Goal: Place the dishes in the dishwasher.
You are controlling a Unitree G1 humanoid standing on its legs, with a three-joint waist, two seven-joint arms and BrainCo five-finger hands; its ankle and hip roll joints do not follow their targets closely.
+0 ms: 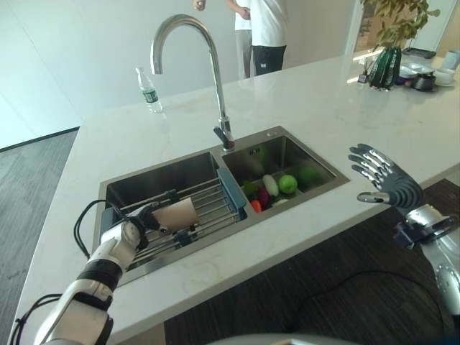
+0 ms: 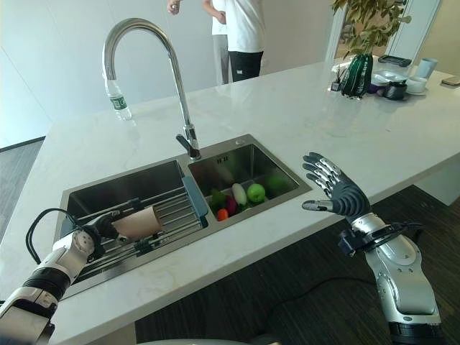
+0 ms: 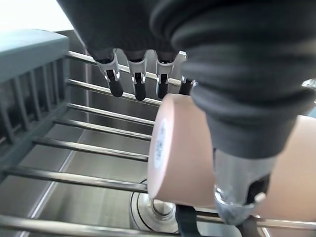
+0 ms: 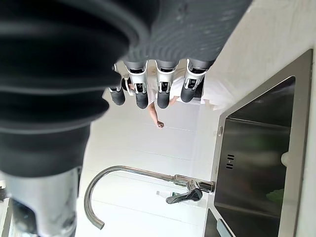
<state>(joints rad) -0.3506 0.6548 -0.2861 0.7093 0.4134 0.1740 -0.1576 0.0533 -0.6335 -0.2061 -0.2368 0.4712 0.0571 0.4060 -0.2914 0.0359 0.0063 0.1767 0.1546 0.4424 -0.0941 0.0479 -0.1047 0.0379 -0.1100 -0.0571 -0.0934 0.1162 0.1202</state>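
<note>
Over the left basin of the sink (image 1: 118,188) we have our left hand (image 1: 133,231) open around a tan cup (image 1: 176,214), thumb and fingers spread on either side of it. That cup lies on its side, its flat end away from the sink's divider, just above the bars of the drying rack (image 1: 208,201) that spans this basin; whether it touches the bars we cannot tell. Our wrist camera catches the fingers (image 3: 137,75) held out straight at the cup's (image 3: 192,163) far side, with the thumb (image 3: 237,197) across its near side and the drain below.

Off the counter's (image 1: 316,108) front edge, near the right basin, our right hand (image 2: 338,188) hovers with fingers spread and holding nothing. Down in that right basin sit a green apple (image 1: 287,184), a white vegetable (image 1: 269,185) and a small red piece (image 1: 256,205). Behind the divider rises the faucet (image 1: 188,54). Toward the counter's far left edge stands a water bottle (image 1: 148,90), a potted plant (image 1: 388,61) stands at its far right corner, and a person (image 1: 262,32) stands beyond the far edge.
</note>
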